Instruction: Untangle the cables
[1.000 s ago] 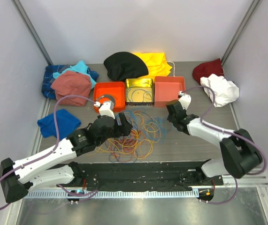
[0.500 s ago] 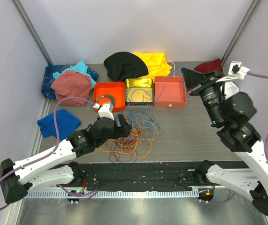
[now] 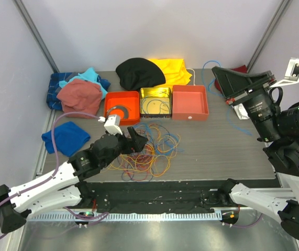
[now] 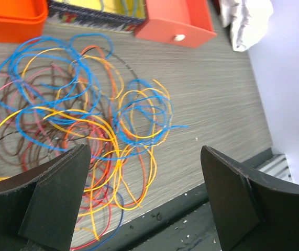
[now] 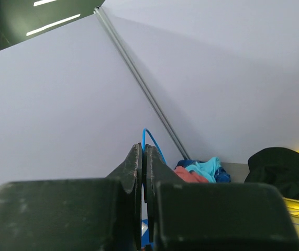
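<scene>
Right tool (image 3: 214, 69) stands high at the upper right of the top view, jaws pressed together on one thin blue cable (image 3: 236, 116). Its loop pokes out above the fingertips in the wrist view, and the strand hangs down to the grey wood-grain table (image 3: 217, 151). I cannot tell whether its far end is free of the heap. Left tool (image 4: 144, 151) gapes wide and holds nothing, well above the tangle of thin orange, yellow, blue and red cables (image 3: 149, 157) at the lower centre. To do this well, I judge I should lift slowly and watch the heap. If it drags, I press the left tool down on the neighbouring loops as an anchor, not on the blue strand. A hard pull could tighten a knot or slip the wire from my grip.
</scene>
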